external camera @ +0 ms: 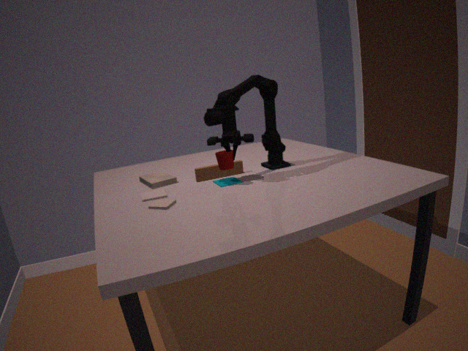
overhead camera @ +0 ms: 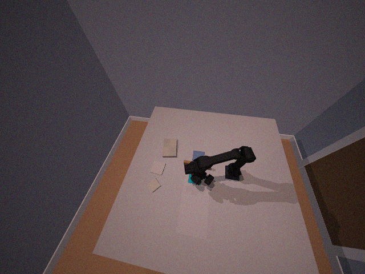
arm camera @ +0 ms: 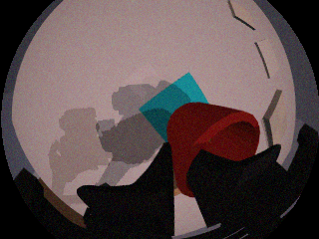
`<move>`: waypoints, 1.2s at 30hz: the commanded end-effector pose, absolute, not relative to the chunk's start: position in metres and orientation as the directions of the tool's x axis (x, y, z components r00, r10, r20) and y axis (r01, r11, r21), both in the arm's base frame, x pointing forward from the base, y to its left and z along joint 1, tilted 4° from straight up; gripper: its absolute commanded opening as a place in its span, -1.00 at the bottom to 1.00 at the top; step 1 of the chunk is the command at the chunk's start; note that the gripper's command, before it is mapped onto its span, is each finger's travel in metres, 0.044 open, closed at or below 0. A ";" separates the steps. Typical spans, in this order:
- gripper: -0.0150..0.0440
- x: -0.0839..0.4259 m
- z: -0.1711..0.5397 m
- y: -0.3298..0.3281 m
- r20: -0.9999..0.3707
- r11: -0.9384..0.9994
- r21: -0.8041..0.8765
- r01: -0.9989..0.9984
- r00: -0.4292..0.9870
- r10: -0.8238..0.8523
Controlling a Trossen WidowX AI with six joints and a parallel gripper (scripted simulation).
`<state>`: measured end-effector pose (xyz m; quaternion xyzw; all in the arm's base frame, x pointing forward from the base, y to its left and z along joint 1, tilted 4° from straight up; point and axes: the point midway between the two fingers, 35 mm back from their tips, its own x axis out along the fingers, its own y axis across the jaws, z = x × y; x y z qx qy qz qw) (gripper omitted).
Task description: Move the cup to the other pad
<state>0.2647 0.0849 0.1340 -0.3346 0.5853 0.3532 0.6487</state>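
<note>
The red cup (external camera: 224,160) (arm camera: 191,124) is in the air, leaning slightly in the exterior view. My gripper (external camera: 230,153) (arm camera: 173,145) is shut on the cup's wall and points down. The teal pad (overhead camera: 190,178) (external camera: 223,183) (arm camera: 191,85) lies on the table below and close to the cup, with shadow over part of it. The blue pad (overhead camera: 198,154) lies on the far side of the low wall. The arm hides most of the cup in the top view. No marbles can be made out; the inside of the cup is dark.
A low wooden wall (overhead camera: 186,162) (external camera: 202,174) stands between the two pads, and the cup overlaps it in the exterior view. A thick beige block (overhead camera: 170,147) (external camera: 157,179) and two thin beige pieces (overhead camera: 158,168) (external camera: 162,204) lie to the left.
</note>
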 end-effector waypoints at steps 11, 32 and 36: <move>-0.49 0.266 0.117 0.086 -0.996 0.530 -0.022 -0.848 0.065 0.062; -0.49 0.267 0.090 0.089 -0.996 0.530 -0.022 -0.848 0.065 0.062; -0.49 0.267 0.085 0.090 -0.996 0.530 -0.022 -0.848 0.065 0.062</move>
